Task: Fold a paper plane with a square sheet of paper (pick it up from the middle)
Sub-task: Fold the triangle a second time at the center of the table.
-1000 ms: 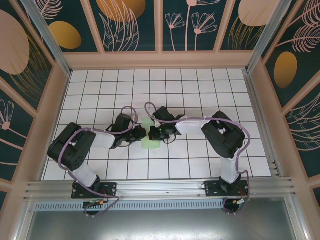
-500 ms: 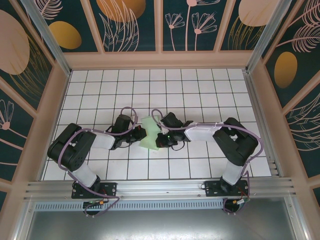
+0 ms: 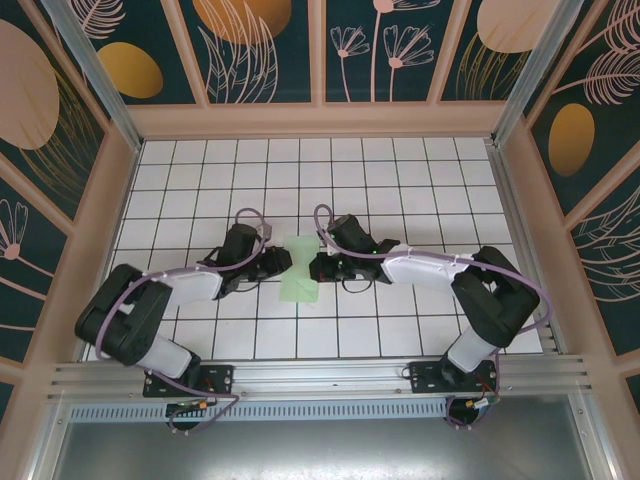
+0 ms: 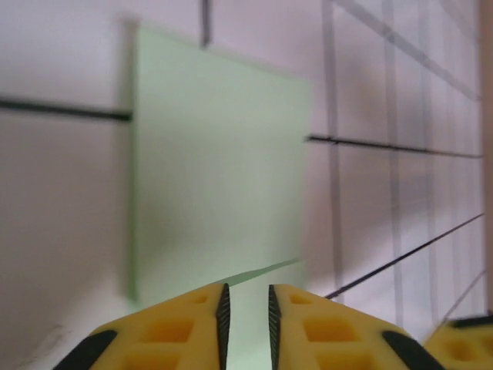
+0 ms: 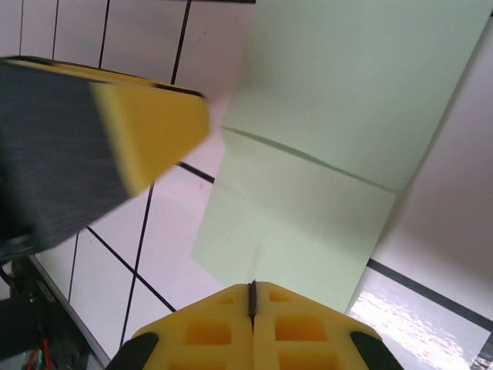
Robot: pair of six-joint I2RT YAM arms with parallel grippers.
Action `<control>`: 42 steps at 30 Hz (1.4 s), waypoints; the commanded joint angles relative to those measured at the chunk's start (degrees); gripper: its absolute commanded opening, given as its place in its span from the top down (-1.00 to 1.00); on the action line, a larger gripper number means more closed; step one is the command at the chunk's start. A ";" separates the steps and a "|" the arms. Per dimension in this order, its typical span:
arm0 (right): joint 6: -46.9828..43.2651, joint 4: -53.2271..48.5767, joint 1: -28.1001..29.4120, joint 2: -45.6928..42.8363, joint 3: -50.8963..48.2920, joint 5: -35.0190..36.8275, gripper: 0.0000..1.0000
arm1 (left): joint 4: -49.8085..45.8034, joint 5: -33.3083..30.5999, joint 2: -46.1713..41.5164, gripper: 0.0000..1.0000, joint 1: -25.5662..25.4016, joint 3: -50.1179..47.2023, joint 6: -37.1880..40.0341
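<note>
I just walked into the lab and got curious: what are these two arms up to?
Two robot arms are working on a thin pale mint-green sheet of paper. It is already folded into a narrower creased strip and lies on the white grid-tiled table between them. The left gripper sits at one edge of the paper with its jaws slightly apart. The right gripper meets the opposite edge with its jaws shut; whether it pinches the paper is unclear. There is no plane shape yet.
</note>
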 commanded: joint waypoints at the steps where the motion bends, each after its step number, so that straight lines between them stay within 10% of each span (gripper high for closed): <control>1: 1.94 2.51 -0.42 -0.44 -2.07 -0.37 0.86 | 0.22 1.02 -3.80 0.46 0.13 0.03 -0.13; 25: 1.82 4.04 1.78 10.33 -1.01 -4.86 0.99 | 10.13 5.21 5.43 0.75 -4.27 -4.32 -5.00; 42: -0.55 2.22 1.78 9.65 2.91 -4.46 1.00 | -2.07 -1.47 10.83 0.92 -4.27 -0.89 -2.25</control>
